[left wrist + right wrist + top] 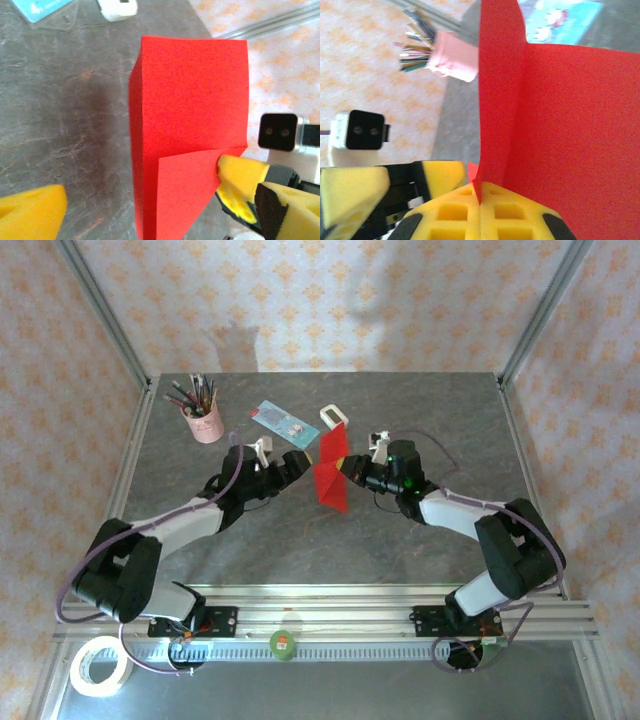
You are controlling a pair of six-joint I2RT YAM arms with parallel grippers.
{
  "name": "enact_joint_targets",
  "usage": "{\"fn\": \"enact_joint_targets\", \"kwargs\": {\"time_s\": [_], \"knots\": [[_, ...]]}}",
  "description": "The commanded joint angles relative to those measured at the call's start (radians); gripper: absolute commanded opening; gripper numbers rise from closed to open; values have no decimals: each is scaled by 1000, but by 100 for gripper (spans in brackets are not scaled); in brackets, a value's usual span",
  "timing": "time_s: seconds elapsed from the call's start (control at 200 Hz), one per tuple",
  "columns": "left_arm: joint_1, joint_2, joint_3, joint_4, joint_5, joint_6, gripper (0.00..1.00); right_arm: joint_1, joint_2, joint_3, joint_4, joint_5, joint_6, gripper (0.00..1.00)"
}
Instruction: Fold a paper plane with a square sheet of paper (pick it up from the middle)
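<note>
Above the middle of the grey, stone-veined table (400,530), the square sheet of paper (332,475) hangs upright in the air between the two arms.

Right gripper (351,470): yellow foam pads (515,210) clenched together on the sheet's lower edge. It alone carries the paper.

Left gripper (302,462): jaws spread wide, one pad (30,210) apart from the paper, grasping nothing.

Step, my reading: mid-fold, with the sheet carried by one arm. No dart outline or sharp tip yet, so most of the folding looks undone.

Next move, my judgement: the free left gripper needs a new hold on a loose edge or corner, taken square to the crease so the layers do not skew. Alternatively, the sheet goes down flat for pressing.

Material: bright red, matte, finely grained, thin enough to bow. One long crease runs down it, with the two panels meeting at an angle. A small triangular flap is turned over at the gripped corner. The foam pads are soft and blocky, with moulded recesses.
</note>
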Motion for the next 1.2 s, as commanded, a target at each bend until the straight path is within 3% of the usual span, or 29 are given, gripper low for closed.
{"fn": "enact_joint_targets", "kwargs": {"time_s": [0.0,0.27,0.561,0.776,1.196], "knots": [[-2,-60,-45,198,84,-23,99,-7,-38,24,114,-117,-7,2],[-16,-92,-133,458,195,-121,99,-6,-72,7,300,-203,148,4],[-38,-48,-70,447,252,-68,99,-7,-63,10,406,-232,239,5],[-38,14,-40,537,289,-110,86,-8,-42,7,417,-232,249,5],[-15,39,-32,543,273,-108,59,-26,-20,14,351,-214,227,6]]}}
